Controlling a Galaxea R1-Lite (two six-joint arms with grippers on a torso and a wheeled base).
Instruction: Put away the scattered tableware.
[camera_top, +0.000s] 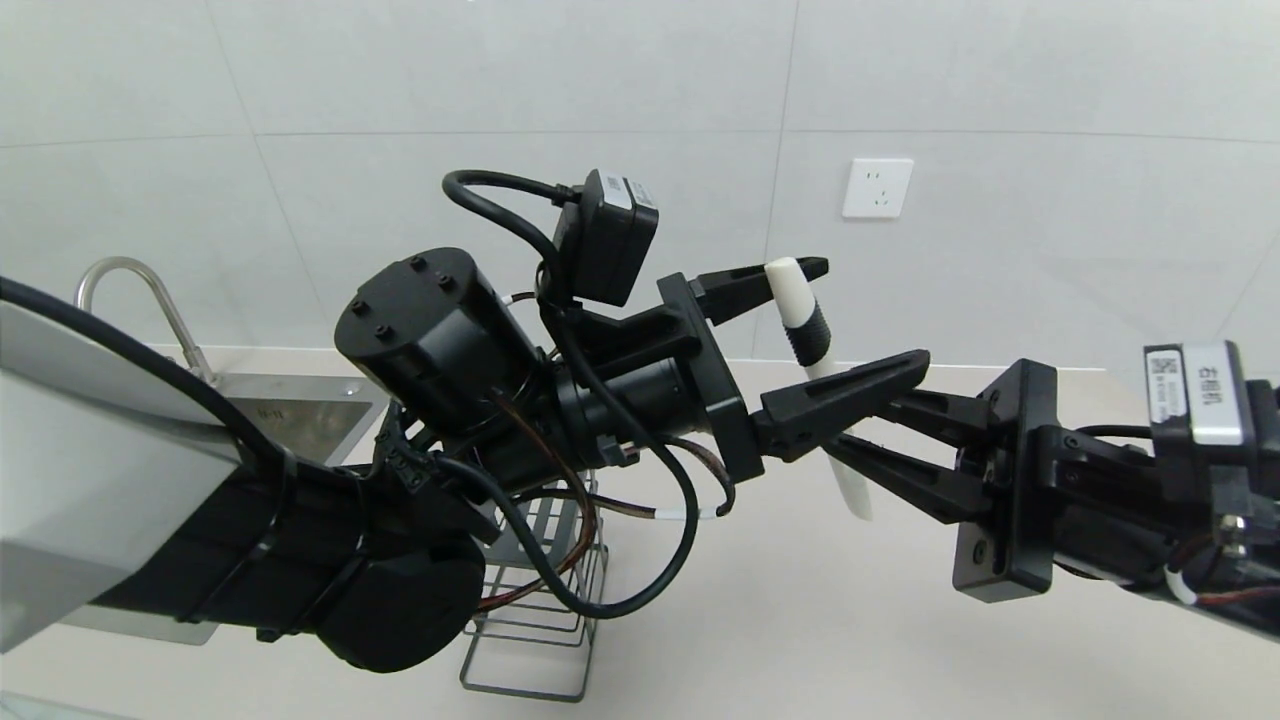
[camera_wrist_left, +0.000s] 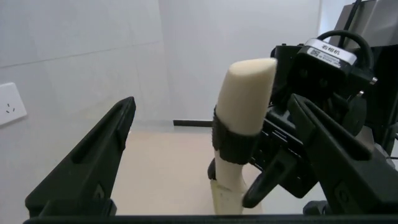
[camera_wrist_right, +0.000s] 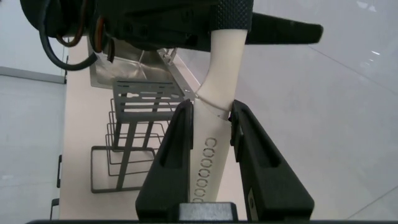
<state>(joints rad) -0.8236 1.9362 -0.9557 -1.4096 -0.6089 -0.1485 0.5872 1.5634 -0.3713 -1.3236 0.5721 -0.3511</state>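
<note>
Clamping the lower shaft of a slim white utensil w/ black ribbed band (camera_top: 790, 290) (camera_wrist_left: 249, 93) (camera_wrist_right: 214, 155), R hand (camera_top: 850, 442) (camera_wrist_right: 211, 112) holds it near-upright, well above the beige tabletop (camera_top: 800, 620). L hand (camera_top: 870, 315) (camera_wrist_left: 211, 106) is spread wide, w/ the utensil's upper end betw. its fingers; contact can't be told. Dark wire rack (camera_top: 540, 640) (camera_wrist_right: 130, 137) stands on the tabletop below L hand. Steel sink (camera_top: 290, 415) & curved tap (camera_top: 130, 290) sit beside the rack. White wall socket (camera_top: 877, 187) is behind both hands.
</note>
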